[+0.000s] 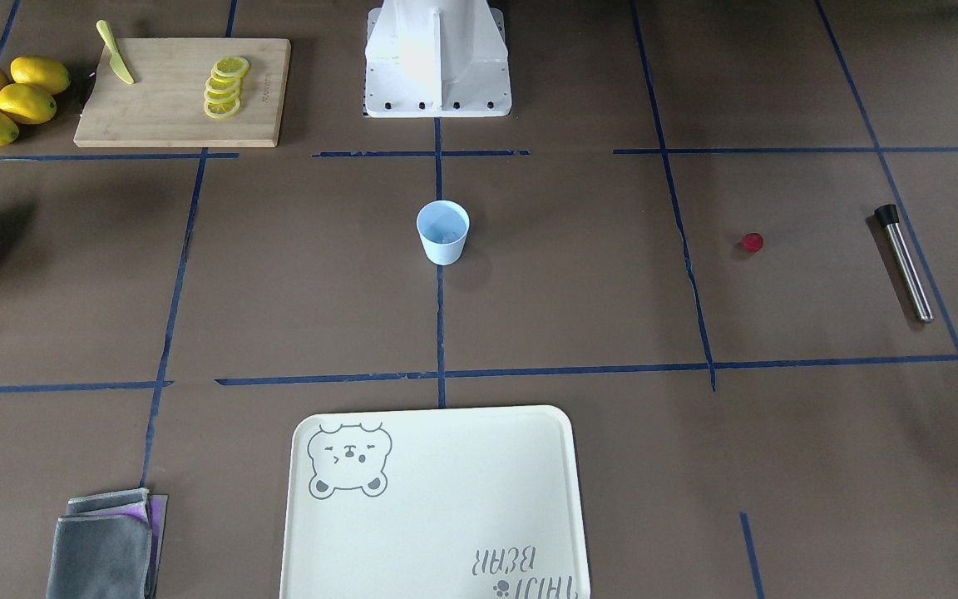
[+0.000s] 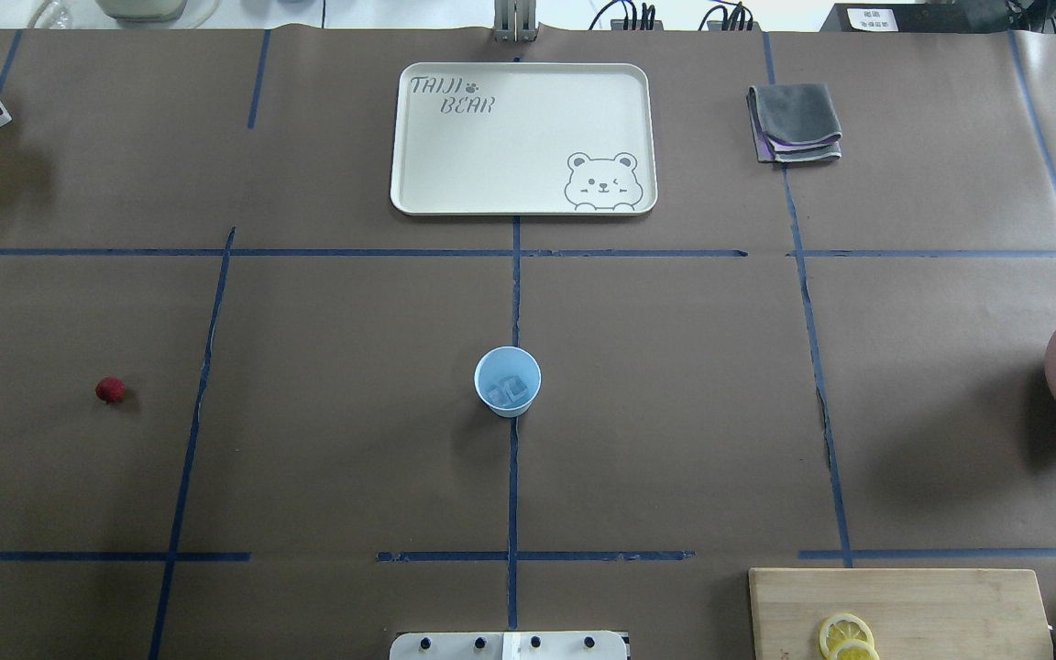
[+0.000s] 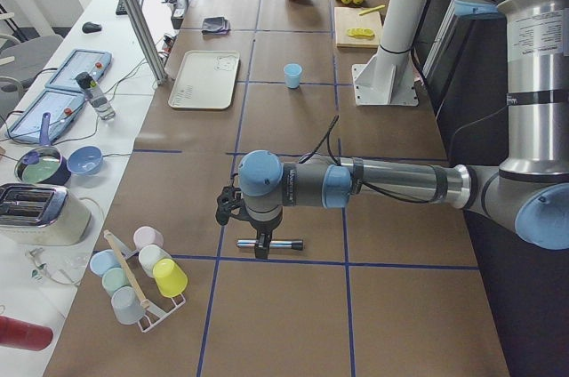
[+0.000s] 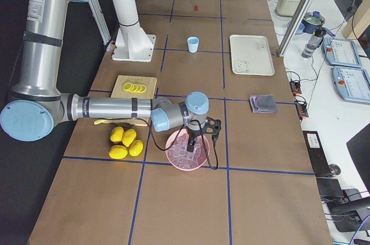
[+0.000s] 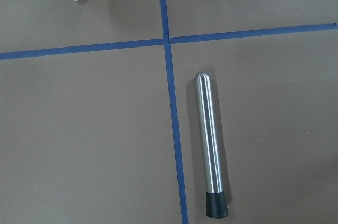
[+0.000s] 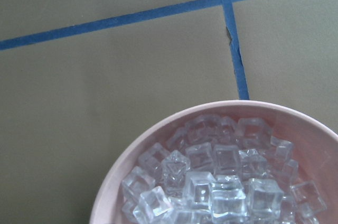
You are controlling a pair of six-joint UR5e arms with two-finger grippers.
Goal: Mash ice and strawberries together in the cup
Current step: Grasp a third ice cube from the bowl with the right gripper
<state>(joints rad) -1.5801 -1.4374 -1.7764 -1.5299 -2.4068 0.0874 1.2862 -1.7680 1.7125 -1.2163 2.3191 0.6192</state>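
The light blue cup [image 2: 508, 380] stands upright at the table's centre with a couple of clear ice [image 2: 507, 392] cubes in its bottom. More ice [image 6: 211, 182] fills the pink bowl [image 6: 132, 150] on the robot's right. The strawberry [image 2: 110, 390], a small dark red piece, lies alone on the table's left half. My left gripper [image 3: 258, 244] hangs over a steel muddler [image 5: 211, 145]; I cannot tell whether it is open. My right gripper [image 4: 193, 141] points down into the pink bowl [image 4: 173, 158]; its state is also unclear. Neither wrist view shows fingers.
A cream tray [image 2: 418, 137] sits at the far middle, with a folded grey cloth [image 2: 794, 124] beside it. The wooden board [image 1: 163, 125] holds lemon slices [image 1: 225, 87] and a yellow knife [image 1: 116, 54], with whole lemons [image 1: 9, 100] alongside. A rack of cups [image 3: 142, 275] stands at the left end.
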